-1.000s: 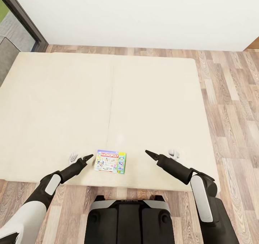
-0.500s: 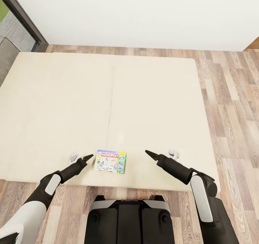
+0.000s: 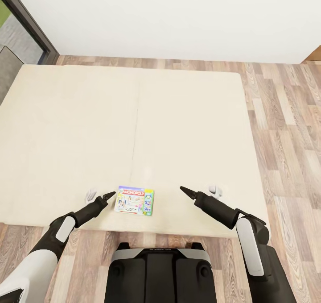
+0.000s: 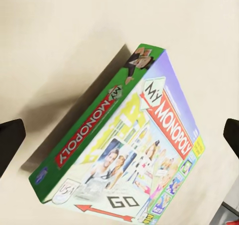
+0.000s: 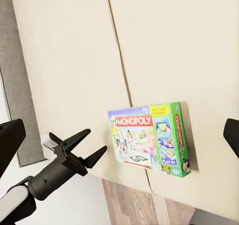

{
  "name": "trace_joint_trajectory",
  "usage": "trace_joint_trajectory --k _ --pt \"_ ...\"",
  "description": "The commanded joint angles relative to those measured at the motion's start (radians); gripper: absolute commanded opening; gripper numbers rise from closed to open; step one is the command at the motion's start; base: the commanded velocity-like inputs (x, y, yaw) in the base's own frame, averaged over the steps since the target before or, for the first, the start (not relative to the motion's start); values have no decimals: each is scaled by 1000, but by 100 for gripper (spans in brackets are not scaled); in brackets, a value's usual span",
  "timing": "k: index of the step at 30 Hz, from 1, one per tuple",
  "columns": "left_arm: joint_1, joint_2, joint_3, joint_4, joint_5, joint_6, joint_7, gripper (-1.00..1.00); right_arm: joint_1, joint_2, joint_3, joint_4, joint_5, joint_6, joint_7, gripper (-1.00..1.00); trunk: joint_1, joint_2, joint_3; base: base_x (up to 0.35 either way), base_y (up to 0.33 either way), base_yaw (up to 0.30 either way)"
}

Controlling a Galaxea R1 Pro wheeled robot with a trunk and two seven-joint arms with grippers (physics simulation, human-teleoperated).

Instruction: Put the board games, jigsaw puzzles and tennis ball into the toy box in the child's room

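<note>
The view has shifted slightly; open left gripper (image 3: 106, 197) hovers beside the green-edged Monopoly board game box (image 3: 134, 200), ungrasped, on the cream bed (image 3: 178, 129).

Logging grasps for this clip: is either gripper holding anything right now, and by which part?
Nothing is held. The left gripper is open beside the board game lying on the bed, not touching it; the right gripper is open and empty.

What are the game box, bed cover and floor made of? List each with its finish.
Board game: likely printed cardboard, slightly glossy; crisp edges, bright cover art.
Bed cover: apparently matte cream fabric, with one seam line and no shine.
Floor: wood-look planks, visible grain; real wood or laminate cannot be told.
</note>
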Motion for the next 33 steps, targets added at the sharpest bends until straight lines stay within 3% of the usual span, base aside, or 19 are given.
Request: trace_joint_trajectory --k 1,17,33 --pt "0 0 3 0 4 8 -2 100 -1 1 -3 0 3 7 5 100 1 -1 -1 0 -7 0" --pt "0 0 2 0 4 8 -2 100 -1 1 -3 0 3 7 5 100 1 -1 -1 0 -127 0" --pt "0 1 2 0 4 8 -2 100 -1 1 -3 0 3 7 6 100 1 -1 -1 0 -11 0"
